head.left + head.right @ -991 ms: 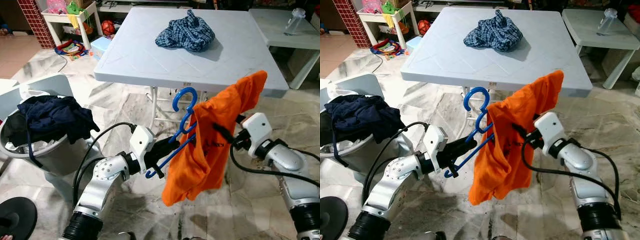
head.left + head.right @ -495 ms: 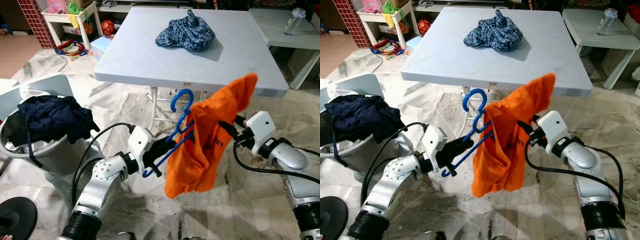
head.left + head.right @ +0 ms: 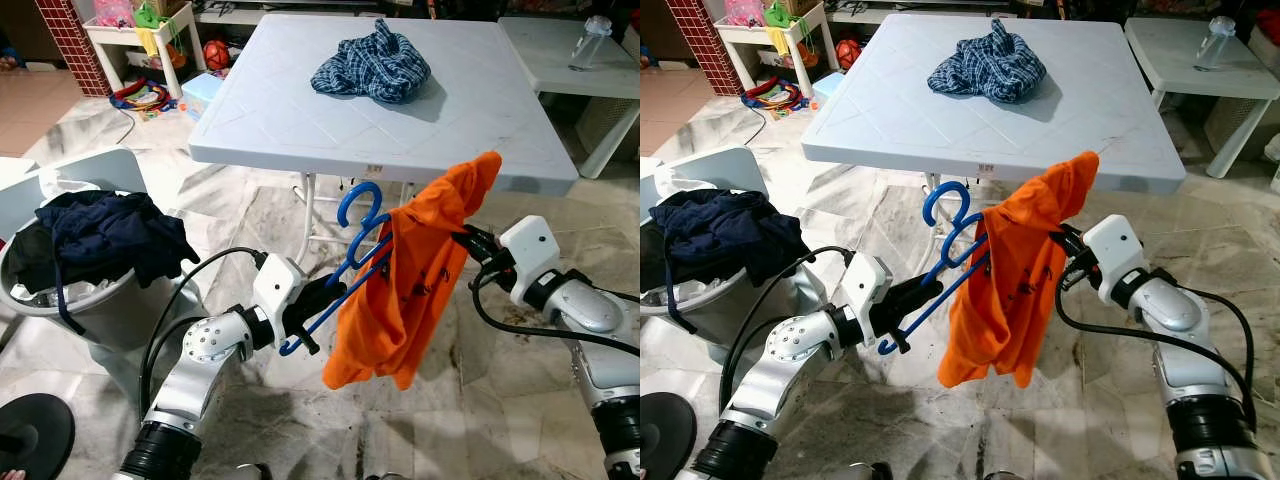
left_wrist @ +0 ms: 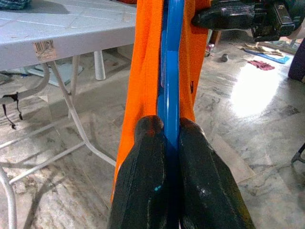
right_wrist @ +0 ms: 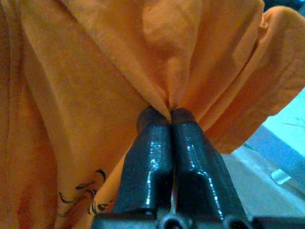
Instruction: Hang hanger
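The basket (image 3: 60, 300) holds dark clothes (image 3: 105, 235). The left gripper (image 4: 167, 138) fingers pinch the blue hanger (image 3: 350, 255); the right gripper (image 5: 170, 117) fingers pinch the orange shirt (image 3: 405, 290), below the desk (image 3: 300, 130) edge, above open floor (image 3: 470, 400).

Beside the pale blue table (image 3: 300, 110): a blue hanger (image 3: 352, 255), an orange shirt (image 3: 410, 290); on the table, blue plaid cloth (image 3: 372, 65).

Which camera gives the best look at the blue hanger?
The left eye view: the hanger shows its hook and its arm running into the orange shirt. The right eye view shows much the same. The left wrist view sees a blue strip pinched by the left hand.
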Tool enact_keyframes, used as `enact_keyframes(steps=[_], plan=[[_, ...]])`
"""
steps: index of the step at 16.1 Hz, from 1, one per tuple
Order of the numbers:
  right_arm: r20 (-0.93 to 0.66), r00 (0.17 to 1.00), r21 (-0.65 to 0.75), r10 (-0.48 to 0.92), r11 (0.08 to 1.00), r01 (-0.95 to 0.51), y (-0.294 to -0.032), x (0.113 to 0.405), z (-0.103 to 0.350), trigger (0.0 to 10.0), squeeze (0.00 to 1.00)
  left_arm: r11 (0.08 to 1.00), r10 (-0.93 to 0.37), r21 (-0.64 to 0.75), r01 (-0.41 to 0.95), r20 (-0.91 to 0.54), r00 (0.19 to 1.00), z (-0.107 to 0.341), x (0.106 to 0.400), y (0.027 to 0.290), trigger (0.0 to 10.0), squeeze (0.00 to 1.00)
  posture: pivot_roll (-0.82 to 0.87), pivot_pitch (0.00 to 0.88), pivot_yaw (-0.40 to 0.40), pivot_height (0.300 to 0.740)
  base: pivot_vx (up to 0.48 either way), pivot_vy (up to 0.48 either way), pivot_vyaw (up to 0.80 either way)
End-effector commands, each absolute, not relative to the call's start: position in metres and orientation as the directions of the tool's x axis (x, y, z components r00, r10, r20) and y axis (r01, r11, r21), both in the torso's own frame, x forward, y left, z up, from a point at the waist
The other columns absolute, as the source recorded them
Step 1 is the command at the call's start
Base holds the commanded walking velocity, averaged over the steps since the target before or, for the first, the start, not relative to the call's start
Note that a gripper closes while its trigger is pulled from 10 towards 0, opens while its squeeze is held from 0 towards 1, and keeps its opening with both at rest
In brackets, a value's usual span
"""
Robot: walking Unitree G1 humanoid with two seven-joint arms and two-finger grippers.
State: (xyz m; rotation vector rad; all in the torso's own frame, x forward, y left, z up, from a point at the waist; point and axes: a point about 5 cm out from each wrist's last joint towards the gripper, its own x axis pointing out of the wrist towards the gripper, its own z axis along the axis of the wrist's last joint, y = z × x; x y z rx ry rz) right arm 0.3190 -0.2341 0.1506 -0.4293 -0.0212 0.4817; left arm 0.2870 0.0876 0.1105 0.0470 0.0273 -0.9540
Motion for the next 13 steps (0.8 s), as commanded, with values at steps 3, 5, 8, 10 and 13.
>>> enact_keyframes(steps=[3, 5, 8, 10, 13], plan=[[-0.069, 0.892, -0.397, 0.448, 0.808, -0.436, -0.234, 0.322, 0.152, 0.0, 0.00, 0.560, -0.827, 0.051, 0.827, -0.020, 0.561, 0.116, 0.285, 0.085, 0.0, 0.00, -0.01, 0.106, -0.001, 0.740, 0.000, 0.000, 0.00], [-0.016, 0.908, -0.316, 0.418, 0.860, -0.401, -0.230, 0.329, 0.159, 0.0, 0.00, 0.515, -0.855, 0.053, 0.856, -0.050, 0.517, 0.110, 0.276, 0.083, 0.0, 0.00, -0.01, 0.106, -0.002, 0.740, 0.000, 0.000, 0.00], [0.114, 0.915, -0.110, 0.386, 0.921, -0.375, -0.229, 0.336, 0.185, 0.0, 0.00, 0.538, -0.818, 0.101, 0.837, -0.177, 0.547, 0.090, 0.271, 0.101, 0.0, 0.00, -0.01, 0.108, -0.004, 0.740, 0.000, 0.000, 0.00], [0.233, 0.912, 0.060, 0.338, 0.931, -0.360, -0.229, 0.342, 0.209, 0.0, 0.00, 0.556, -0.792, 0.109, 0.824, -0.234, 0.565, 0.080, 0.267, 0.106, 0.0, 0.00, -0.01, 0.110, -0.010, 0.740, 0.000, 0.000, 0.00], [0.278, 0.927, 0.138, 0.251, 0.945, -0.297, -0.232, 0.351, 0.225, 0.0, 0.00, 0.563, -0.763, 0.133, 0.816, -0.296, 0.575, 0.072, 0.263, 0.106, 0.0, 0.00, -0.01, 0.109, -0.017, 0.740, 0.000, 0.000, 0.00]])
